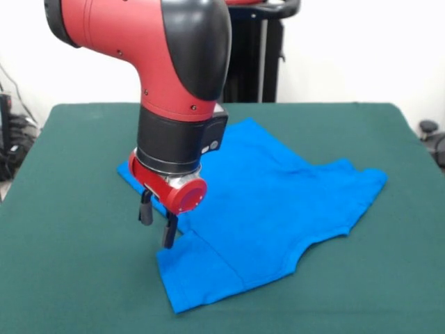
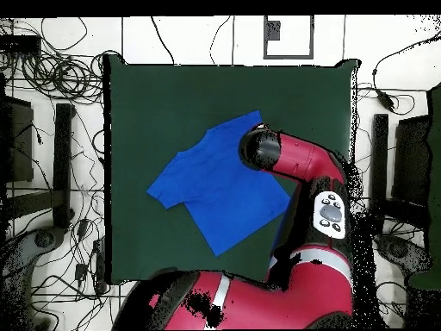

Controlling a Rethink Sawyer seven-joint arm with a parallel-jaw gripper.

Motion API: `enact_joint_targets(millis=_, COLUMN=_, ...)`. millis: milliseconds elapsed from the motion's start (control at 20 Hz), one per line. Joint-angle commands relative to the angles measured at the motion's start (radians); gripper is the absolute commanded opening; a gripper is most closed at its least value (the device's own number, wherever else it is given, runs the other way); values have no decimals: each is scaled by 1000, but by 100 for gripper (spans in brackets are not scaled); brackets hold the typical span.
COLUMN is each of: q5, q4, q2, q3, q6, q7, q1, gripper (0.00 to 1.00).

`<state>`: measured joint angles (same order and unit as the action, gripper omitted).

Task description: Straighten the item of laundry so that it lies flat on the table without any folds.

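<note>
In the front view, the left part of the dark green table lies bare up to the arm, which comes down from the top edge with its red and black housing over the left edge of the cloth. Below the red wrist disc hangs the gripper, its two dark fingers spread apart with a clear gap between them. They hold nothing. The tips hang just above the table, at the left border of the bright blue T-shirt; whether the nearer finger touches the fabric cannot be told.

To the right of the gripper the T-shirt spreads across the middle of the table, lying at a slant to the table's edges. It is mostly flat. A narrow strip of blue shows left of the arm, and the near corner lies directly below the gripper. A seam or crease runs across the near part of the cloth, and faint wrinkles show toward the right end, which reaches toward the table's right side.

In the overhead view the T-shirt lies as a tilted shape near the table's middle, with the arm's dark end over the shirt's right edge and hiding the gripper.
</note>
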<state>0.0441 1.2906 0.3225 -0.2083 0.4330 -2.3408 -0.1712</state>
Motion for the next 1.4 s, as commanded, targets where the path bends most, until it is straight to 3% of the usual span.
enact_joint_targets(millis=50, q5=-16, q4=18, q2=4, q3=122, q6=48, q7=-7, q1=34, gripper=100)
enact_joint_targets(millis=1400, q5=-32, q4=-53, q2=-75, q3=105, q6=10, q7=-11, q1=45, gripper=100)
